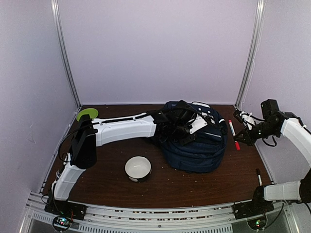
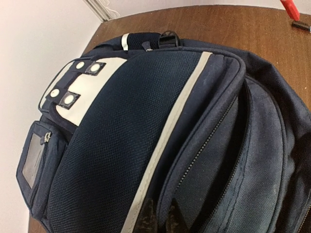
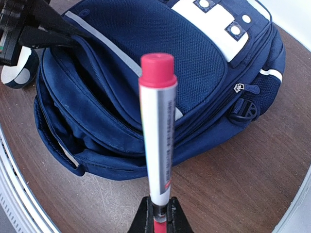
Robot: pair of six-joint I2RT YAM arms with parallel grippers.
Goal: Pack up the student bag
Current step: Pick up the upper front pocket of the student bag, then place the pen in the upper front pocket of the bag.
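currently, left gripper (image 2: pixel 156 219) fingers clamp the bag (image 2: pixel 121 126) flap, lower centre; right gripper (image 3: pixel 156 213) fingers clamp a marker (image 3: pixel 158 121).

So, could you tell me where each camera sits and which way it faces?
Top: above and behind the robot, looking down on the table; left arm and right arm show.
Left wrist: close over the bag, facing its front; left hand at the bottom edge.
Right wrist: looks along the marker in the right hand toward the bag.
Shared: all three show the bag.

left end effector (image 2: pixel 156 219) pinched tight | right end effector (image 3: pixel 155 214) clamped
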